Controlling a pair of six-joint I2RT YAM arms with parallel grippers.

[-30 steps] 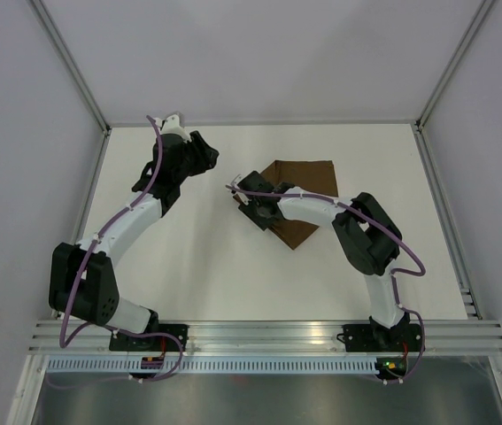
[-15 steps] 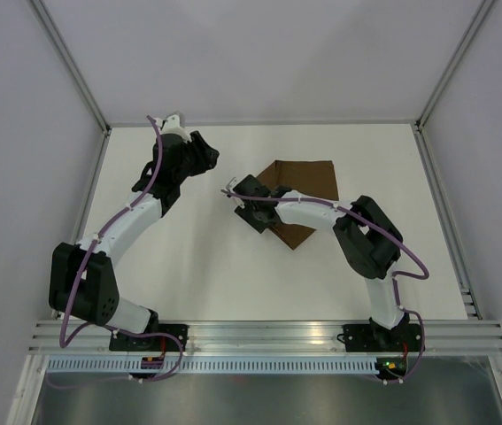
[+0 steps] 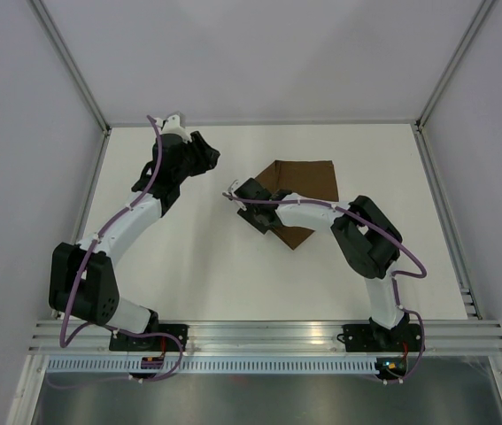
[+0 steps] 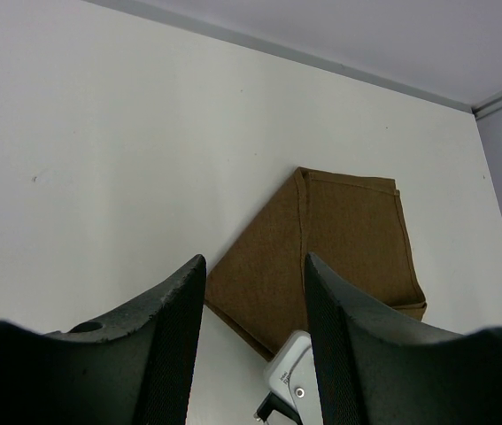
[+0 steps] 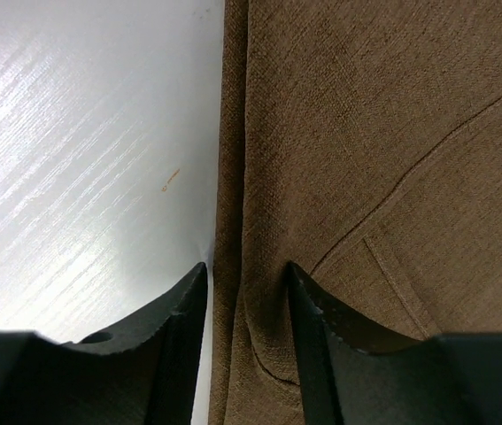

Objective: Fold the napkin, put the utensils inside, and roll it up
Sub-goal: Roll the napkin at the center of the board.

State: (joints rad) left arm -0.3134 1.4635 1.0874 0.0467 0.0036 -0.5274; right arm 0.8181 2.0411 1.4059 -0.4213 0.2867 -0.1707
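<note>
The brown napkin (image 3: 308, 181) lies folded on the white table, right of centre. My right gripper (image 3: 259, 215) is down at its near-left folded edge. In the right wrist view the right gripper (image 5: 246, 266) is open. One finger rests on the bare table and the other on the napkin (image 5: 383, 133), with the doubled edge between them. My left gripper (image 3: 208, 158) hangs above the table's rear left, well clear of the cloth. It is open and empty, and it looks across at the napkin (image 4: 339, 239) from the left gripper (image 4: 253, 261) side. The utensils are out of view.
The white table (image 3: 197, 257) is ringed by pale walls with an aluminium frame (image 3: 82, 88) at the corners. The metal rail (image 3: 259, 332) carrying both arm bases runs along the near edge. The right arm's wrist camera housing (image 4: 297, 387) shows beside the napkin's near-left edge.
My right gripper has edged slightly left along the napkin's near-left edge, but the cloth there has not visibly moved. The left arm has not moved.
</note>
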